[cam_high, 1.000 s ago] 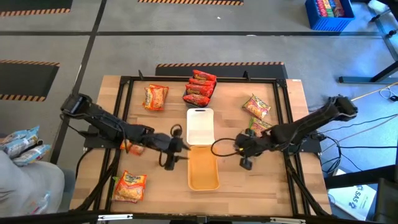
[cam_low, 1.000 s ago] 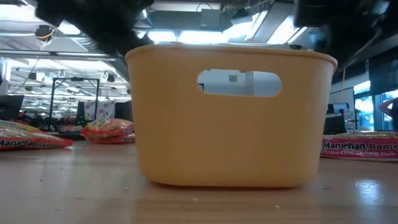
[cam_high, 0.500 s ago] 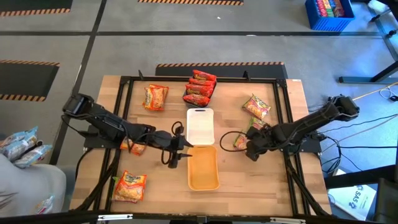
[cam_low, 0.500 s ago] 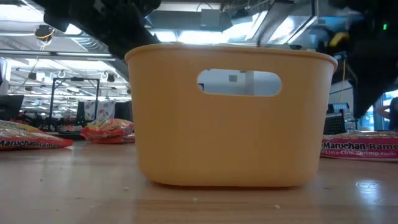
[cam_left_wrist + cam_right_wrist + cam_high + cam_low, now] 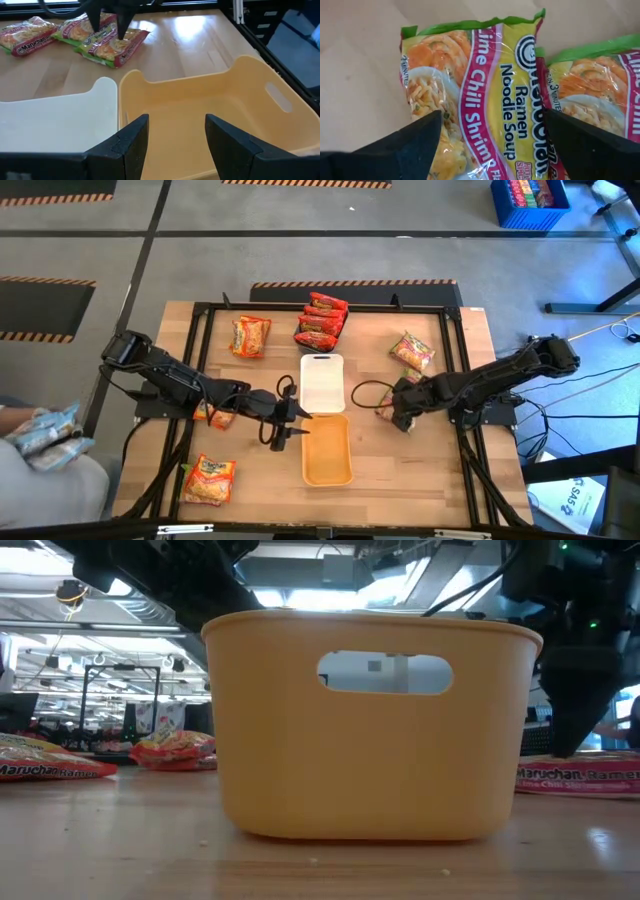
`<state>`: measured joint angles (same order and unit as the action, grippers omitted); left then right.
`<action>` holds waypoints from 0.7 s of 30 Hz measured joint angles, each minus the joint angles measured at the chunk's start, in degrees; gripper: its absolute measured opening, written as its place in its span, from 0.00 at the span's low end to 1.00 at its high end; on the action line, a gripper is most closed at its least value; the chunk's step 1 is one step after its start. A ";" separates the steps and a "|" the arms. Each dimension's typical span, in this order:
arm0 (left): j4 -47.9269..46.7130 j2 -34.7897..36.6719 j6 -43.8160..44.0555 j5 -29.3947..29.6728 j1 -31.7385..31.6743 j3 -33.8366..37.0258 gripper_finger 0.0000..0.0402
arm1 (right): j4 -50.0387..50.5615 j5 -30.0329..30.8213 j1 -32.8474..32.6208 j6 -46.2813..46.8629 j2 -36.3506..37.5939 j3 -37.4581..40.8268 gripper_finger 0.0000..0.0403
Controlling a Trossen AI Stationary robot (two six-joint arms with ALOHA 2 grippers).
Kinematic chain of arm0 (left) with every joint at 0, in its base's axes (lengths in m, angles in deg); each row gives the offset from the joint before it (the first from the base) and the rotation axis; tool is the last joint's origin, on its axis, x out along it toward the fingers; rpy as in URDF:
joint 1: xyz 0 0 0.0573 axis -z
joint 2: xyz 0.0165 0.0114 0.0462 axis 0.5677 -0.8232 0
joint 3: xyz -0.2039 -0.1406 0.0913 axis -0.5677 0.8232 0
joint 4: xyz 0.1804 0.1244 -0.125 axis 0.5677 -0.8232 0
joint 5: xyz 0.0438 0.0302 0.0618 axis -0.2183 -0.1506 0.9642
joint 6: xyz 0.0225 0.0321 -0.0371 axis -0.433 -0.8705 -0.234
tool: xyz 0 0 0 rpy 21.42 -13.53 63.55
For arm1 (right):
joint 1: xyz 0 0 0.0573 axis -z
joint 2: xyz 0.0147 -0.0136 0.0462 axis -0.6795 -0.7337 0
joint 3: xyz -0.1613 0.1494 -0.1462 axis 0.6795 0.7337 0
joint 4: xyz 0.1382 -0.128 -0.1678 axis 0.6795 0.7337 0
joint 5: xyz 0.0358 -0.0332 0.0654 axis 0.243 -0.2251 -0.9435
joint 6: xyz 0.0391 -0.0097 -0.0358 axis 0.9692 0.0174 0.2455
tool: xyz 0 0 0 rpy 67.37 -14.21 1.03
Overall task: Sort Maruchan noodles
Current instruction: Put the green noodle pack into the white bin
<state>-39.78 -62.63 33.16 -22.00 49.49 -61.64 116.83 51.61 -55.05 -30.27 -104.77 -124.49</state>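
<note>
Right wrist view: your right hand (image 5: 490, 145) is hovering spread over a lime chili shrimp packet (image 5: 470, 95) to straddle it; left hand (image 5: 175, 145), spread, is waiting over the yellow tray (image 5: 200, 105).

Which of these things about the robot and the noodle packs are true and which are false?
1. The orange-yellow tray is empty. True.
2. The right gripper hangs open over a Lime Chili Shrimp packet. True.
3. The left gripper holds a packet. False: its open fingers point into the empty tray.
4. The red packets lie in the white tray. False: they sit beyond it, and the white tray looks empty.
</note>
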 joint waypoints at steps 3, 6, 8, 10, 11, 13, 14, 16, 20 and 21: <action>0.03 0.00 0.02 0.00 0.00 0.00 0.47 | -2.19 -1.64 0.43 -0.08 -0.13 0.88 0.85; 0.08 0.00 0.02 0.00 0.00 0.00 0.47 | -6.61 -5.19 0.26 0.13 -0.51 1.62 0.85; 0.39 0.00 0.02 0.00 0.00 0.00 0.47 | -10.32 -7.32 0.25 0.37 -1.22 1.84 0.85; 1.20 0.00 0.19 0.00 0.00 0.00 0.47 | -14.02 -8.64 0.25 -0.01 -1.45 1.87 0.85; 1.60 0.00 0.60 0.06 0.00 -0.01 0.47 | -16.67 -9.03 0.27 -0.98 -1.89 1.87 0.85; 3.11 0.00 1.46 0.69 0.00 -0.01 0.47 | -20.51 -9.05 0.27 -3.09 -1.95 1.87 0.85; 4.13 -0.02 1.62 1.48 0.02 -0.02 0.47 | -21.96 -9.09 0.27 -4.21 -1.90 1.87 0.85; 5.24 -0.04 2.27 2.69 0.00 -0.02 0.47 | -22.76 -8.61 0.27 -5.52 -1.74 1.85 0.85; 5.48 -0.09 1.40 1.87 0.00 -0.02 0.47 | -21.20 -8.15 0.25 -5.70 0.03 1.85 0.85; 5.47 -0.09 1.35 1.78 0.02 -0.02 0.47 | -20.36 -8.65 0.23 -5.60 0.58 1.85 0.85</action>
<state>-34.31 -62.72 34.51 -20.22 49.51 -61.66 96.47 42.95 -54.81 -35.87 -104.19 -122.64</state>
